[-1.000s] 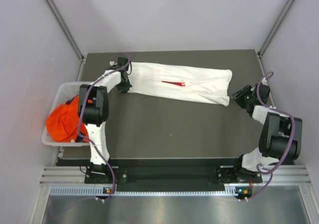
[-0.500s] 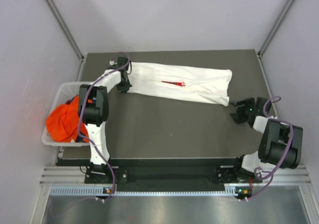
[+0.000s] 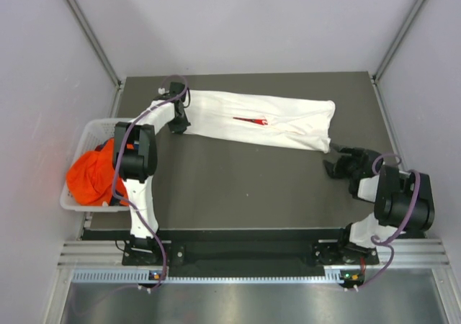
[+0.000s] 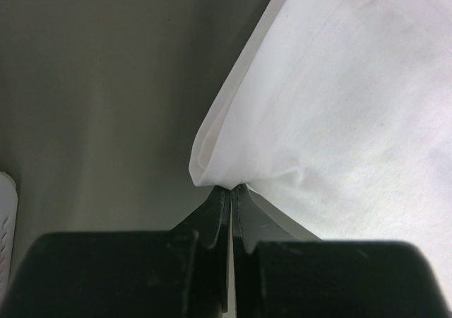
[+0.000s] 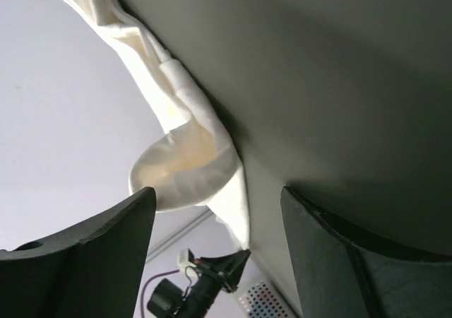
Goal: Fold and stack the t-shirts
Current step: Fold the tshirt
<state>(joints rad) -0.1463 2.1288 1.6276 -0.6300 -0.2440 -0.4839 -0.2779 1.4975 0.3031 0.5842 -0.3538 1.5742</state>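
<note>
Closing in on the shirt's near right corner: right pincer [image 3: 332, 158], jaws spread, empty | left pincer [image 4: 232, 193] pressed together, pinching white t-shirt [image 3: 288, 126] corner, upper left | shirt lies across upper table [image 3: 238, 187] | soft, light, limp: grip right-end corners, probably the hem.

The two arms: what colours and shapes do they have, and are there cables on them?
The left arm and the right arm have white links between chunky black joint housings. A thin purple cable loops along each. The left pincer and right pincer are black, with flat wedge-shaped fingers.
</note>
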